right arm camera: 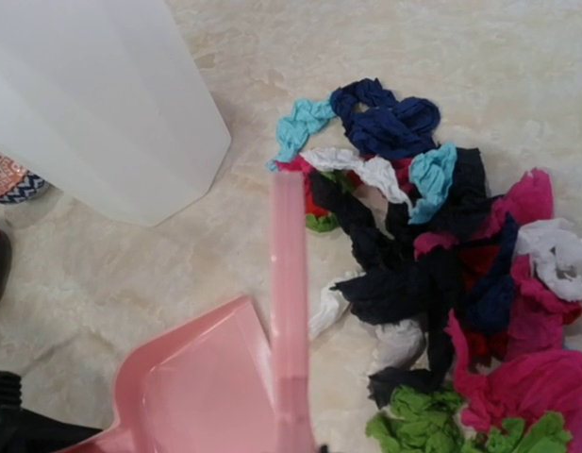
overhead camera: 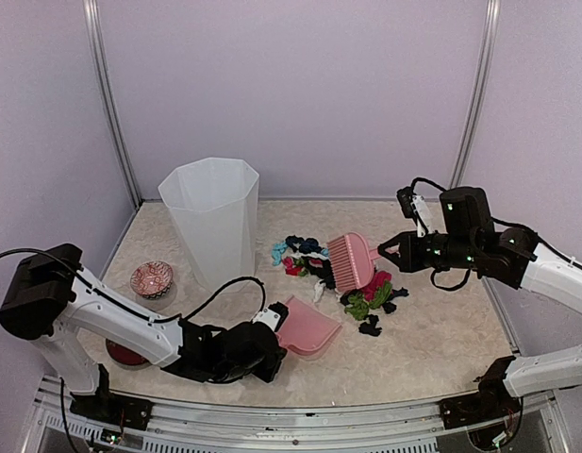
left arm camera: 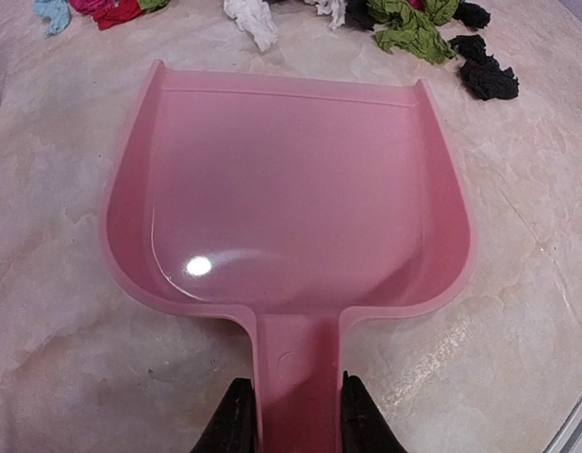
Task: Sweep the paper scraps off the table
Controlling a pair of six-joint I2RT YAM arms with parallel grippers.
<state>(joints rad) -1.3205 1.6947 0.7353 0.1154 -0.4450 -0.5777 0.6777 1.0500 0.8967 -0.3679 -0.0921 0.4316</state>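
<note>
- Paper scraps (right arm camera: 432,274): black, navy, magenta, red, green, teal and white.
- Table (overhead camera: 432,340): beige, mottled like stone.
- Dustpan (left arm camera: 291,189): glossy pink.
- Brush (overhead camera: 351,260): pink.
- Bin (overhead camera: 213,222): translucent white.
- Bowl (overhead camera: 152,278): red and white, patterned.
- Walls (overhead camera: 291,94): plain lilac.
- Robot arms (overhead camera: 121,321): white with black joints.

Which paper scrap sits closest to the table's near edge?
The lone black scrap, just nearside of the green scraps and right of the pink dustpan; all others lie farther back in the heap.

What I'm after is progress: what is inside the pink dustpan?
Nothing: the dustpan shows a bare pink floor with one glare spot. The paper scraps lie on the table beyond its lip. Only its handle end is covered, by the left gripper.
</note>
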